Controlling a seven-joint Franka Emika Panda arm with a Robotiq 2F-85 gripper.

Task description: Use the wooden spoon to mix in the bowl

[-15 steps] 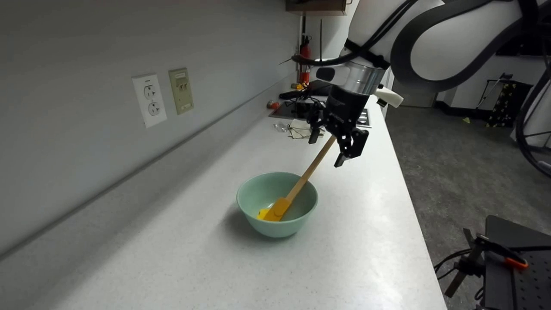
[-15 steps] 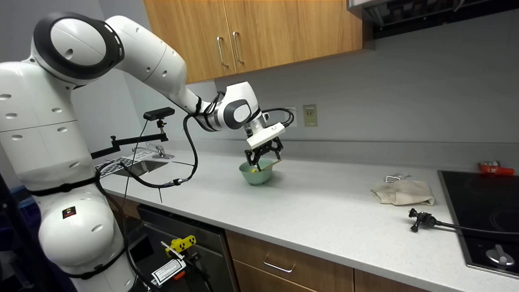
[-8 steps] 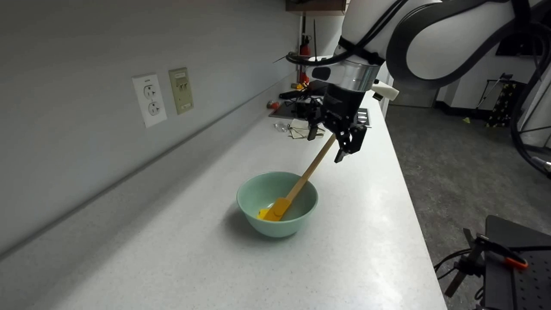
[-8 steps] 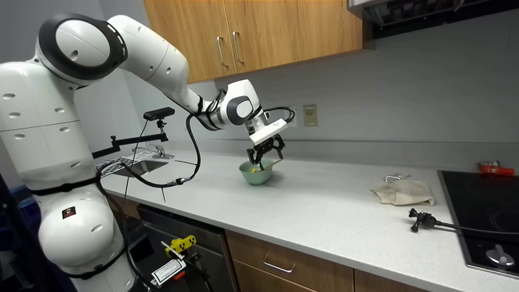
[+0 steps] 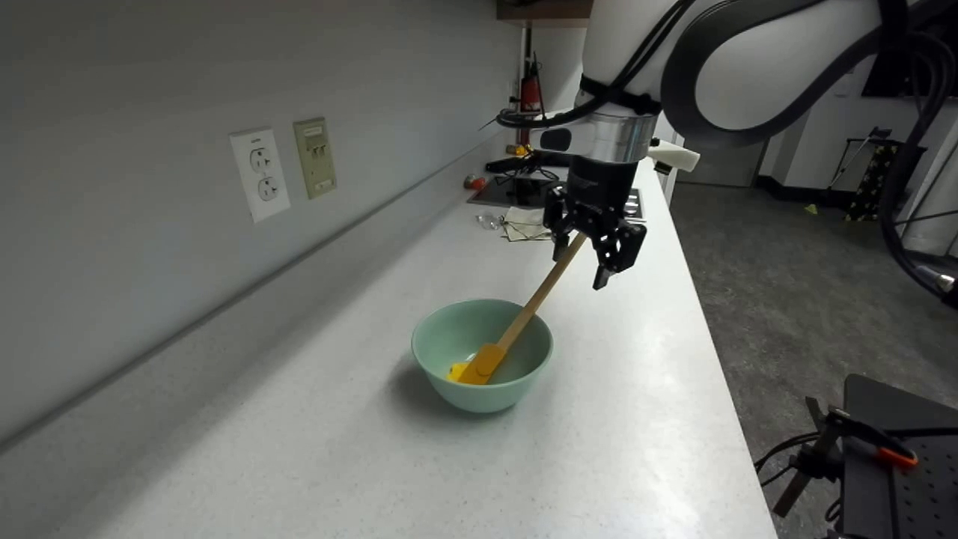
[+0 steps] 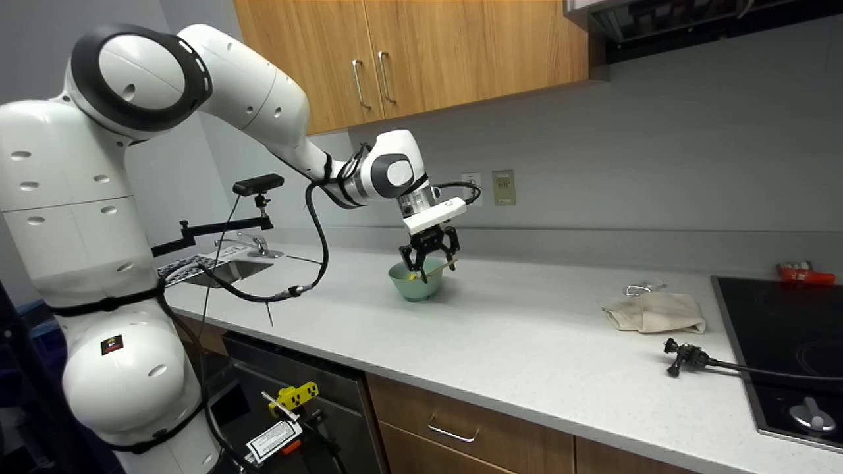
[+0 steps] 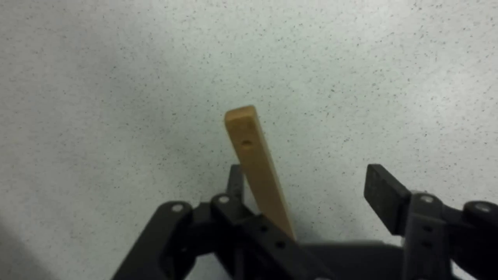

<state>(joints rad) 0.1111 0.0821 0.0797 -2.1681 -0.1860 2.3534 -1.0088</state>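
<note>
1. Wooden spoon [image 5: 528, 308]: lodged at a slant in the bowl [image 5: 483, 398]; the flat yellow-orange head [image 5: 483, 364] is placed low inside, the straight handle is carried out across the rim and up towards the jaws. The handle end [image 7: 243, 126], pierced by a small hole, is shown in the wrist view.
2. Bowl: round, pale mint green, stood upright on the desk [image 5: 599, 449]; recorded in both exterior views.
3. Yellow contents [image 5: 456, 371]: bright, small in amount, placed inside the bowl just beside the spoon's head.
4. Jaws: spread wide; in the wrist view the handle is seen between the two fingers [image 7: 383, 192], just beside one and apart from the other. Whether it is touched cannot be told.
5. Arm [image 6: 260, 92]: white with dark bands, extended over the desk, its wrist end pointed downward near the bowl.
6. Desk: white, finely speckled, set along a grey wall [image 6: 658, 151].
7. Folded cloth [image 6: 654, 312]: beige, laid on the desk near the cooktop [image 6: 780, 329], well apart from the bowl.
8. Cooktop: black, fitted into the desk.
9. Outlet [image 5: 260, 174] and switch plate [image 5: 315, 157]: fixed side by side on the wall.
</note>
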